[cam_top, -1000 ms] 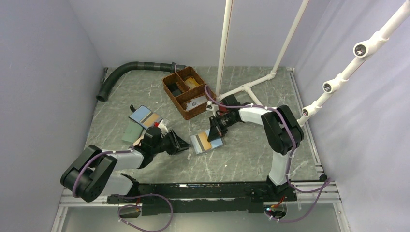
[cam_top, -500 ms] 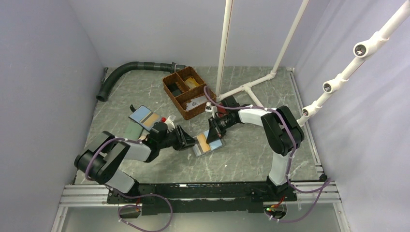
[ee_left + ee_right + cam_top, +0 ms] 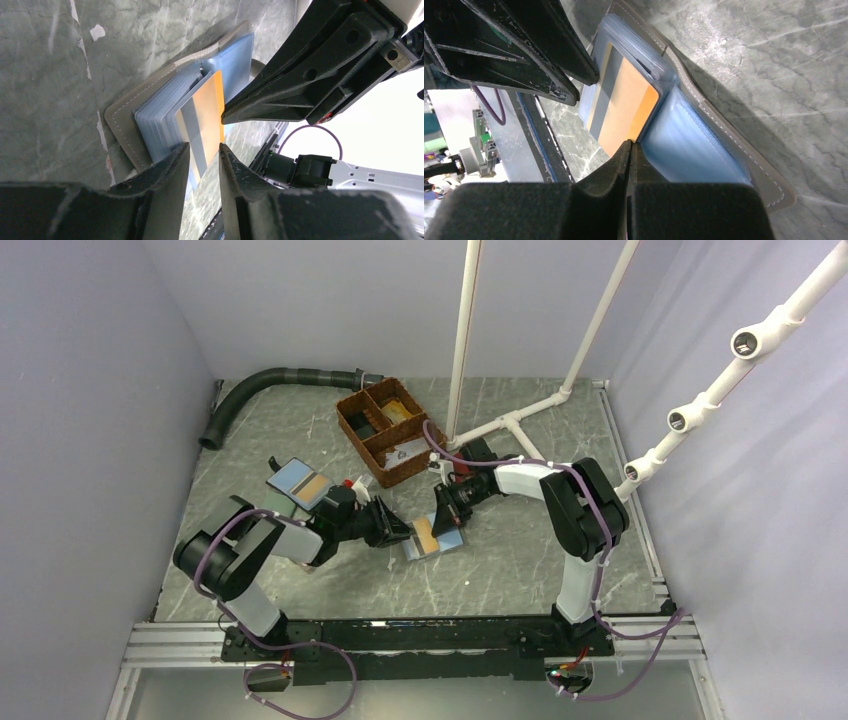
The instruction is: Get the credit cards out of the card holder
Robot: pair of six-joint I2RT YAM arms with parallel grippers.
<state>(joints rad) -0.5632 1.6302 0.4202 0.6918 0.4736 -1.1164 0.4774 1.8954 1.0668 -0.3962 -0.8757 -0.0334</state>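
Orange credit card (image 3: 205, 112) now reached by left pincer (image 3: 202, 148), narrowly parted; right pincer (image 3: 630, 145) closed, pinning card holder (image 3: 704, 150).

Grey-green marbled surface (image 3: 520, 560), lavender walls on three sides. Black ribbed hose (image 3: 262, 378) curves along the back left corner. Brown woven basket (image 3: 352, 432) sits back of centre, set at an angle and divided into compartments; dark, tan and pale items lie inside, too small to identify. White pipe frame (image 3: 465, 335) rises just right of the basket, and a slanted pipe with open fittings (image 3: 745, 340) crosses the upper right. Blue wallet with a tan panel (image 3: 301, 481) lies open, left of centre. Small red thing (image 3: 347, 483) just beside it, unidentifiable. Metal rail (image 3: 400, 635) runs along the near edge.
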